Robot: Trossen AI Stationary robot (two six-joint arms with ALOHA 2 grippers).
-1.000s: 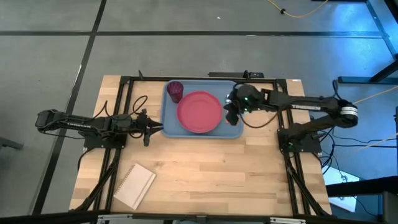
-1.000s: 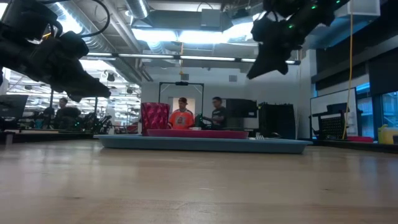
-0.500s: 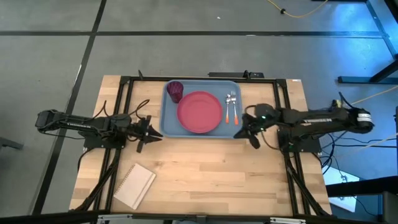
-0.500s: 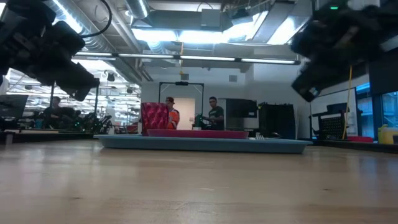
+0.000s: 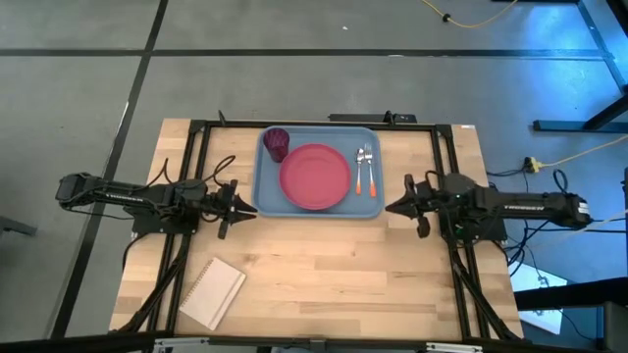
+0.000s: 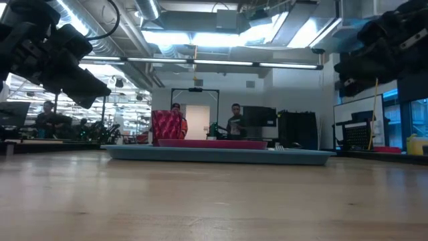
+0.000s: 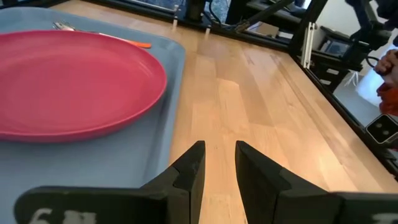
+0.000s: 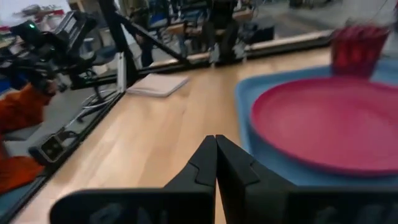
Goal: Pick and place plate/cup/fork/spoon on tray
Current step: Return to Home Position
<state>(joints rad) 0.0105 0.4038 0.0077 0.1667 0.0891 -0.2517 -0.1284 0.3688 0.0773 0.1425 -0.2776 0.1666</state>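
Observation:
The light blue tray (image 5: 263,201) lies at the table's far middle. On it rest the pink-red plate (image 5: 315,176), the dark red cup (image 5: 277,143) upright at the far left corner, and the fork and spoon (image 5: 365,169) side by side right of the plate; the spoon is the left one. My left gripper (image 5: 245,207) hovers just off the tray's near left corner, its fingers (image 7: 194,163) a narrow gap apart and empty. My right gripper (image 5: 391,208) hovers just right of the tray's near right corner, shut and empty (image 8: 216,144).
A white spiral notebook (image 5: 212,292) lies at the table's near left. Black frame rails (image 5: 188,176) run along the table's left and right sides. Bare wood stretches between the tray and the table's near edge. People show in the room beyond the tray (image 6: 235,120).
My right gripper has drawn back from above the tray's right part toward the table's right and near edges. It now hovers off the tray. The fork and spoon, hidden beneath it before, now show lying on the tray.

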